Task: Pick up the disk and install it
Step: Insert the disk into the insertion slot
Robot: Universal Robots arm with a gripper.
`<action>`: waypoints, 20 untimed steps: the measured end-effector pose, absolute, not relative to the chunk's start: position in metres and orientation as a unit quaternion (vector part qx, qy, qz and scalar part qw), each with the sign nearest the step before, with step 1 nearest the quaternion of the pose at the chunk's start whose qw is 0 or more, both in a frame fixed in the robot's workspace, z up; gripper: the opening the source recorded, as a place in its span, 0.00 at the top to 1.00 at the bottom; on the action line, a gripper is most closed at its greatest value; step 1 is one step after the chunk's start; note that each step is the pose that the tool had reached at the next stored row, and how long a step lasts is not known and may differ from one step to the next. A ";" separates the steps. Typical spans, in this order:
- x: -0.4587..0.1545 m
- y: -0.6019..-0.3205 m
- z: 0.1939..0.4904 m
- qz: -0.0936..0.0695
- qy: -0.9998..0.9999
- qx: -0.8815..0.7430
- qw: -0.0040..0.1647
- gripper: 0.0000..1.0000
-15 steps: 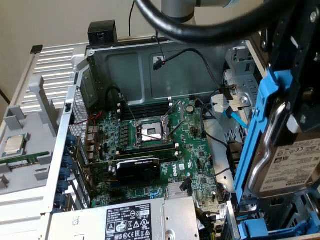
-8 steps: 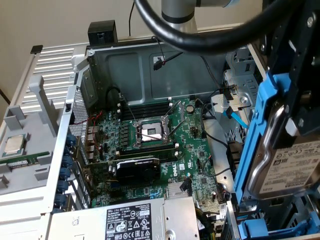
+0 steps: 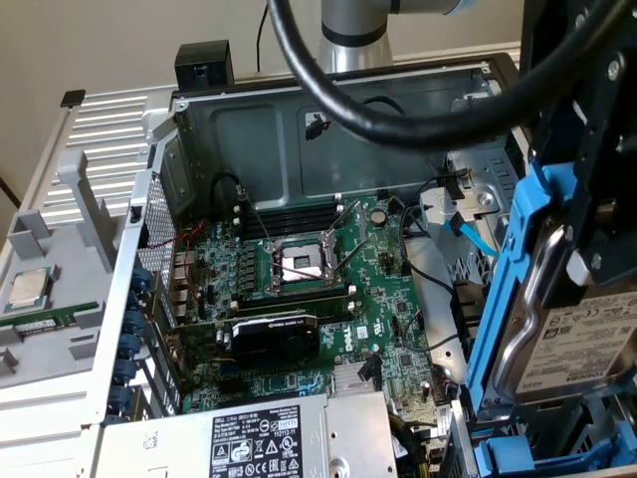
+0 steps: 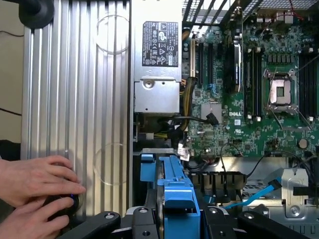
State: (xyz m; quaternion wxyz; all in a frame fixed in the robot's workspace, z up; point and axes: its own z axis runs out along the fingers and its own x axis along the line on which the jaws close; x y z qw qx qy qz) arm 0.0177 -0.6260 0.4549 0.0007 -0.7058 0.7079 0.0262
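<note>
The gripper is clamped on the disk, pinching the sides of its blue carrier. The drive hangs on edge, label outward, at the exterior view's right of the open computer case, above the blue-railed bay, and I'd judge that tilt is meant to match the slot. A thick black cable loops across above the motherboard, a blue data cable lies near the bay, and a person's hands rest on the ribbed panel outside the case.
</note>
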 end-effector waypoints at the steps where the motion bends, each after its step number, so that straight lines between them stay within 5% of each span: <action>1: 0.018 -0.626 0.454 0.026 0.709 -0.705 0.001 0.63; 20: 0.020 -0.624 0.450 0.026 0.713 -0.700 0.001 0.63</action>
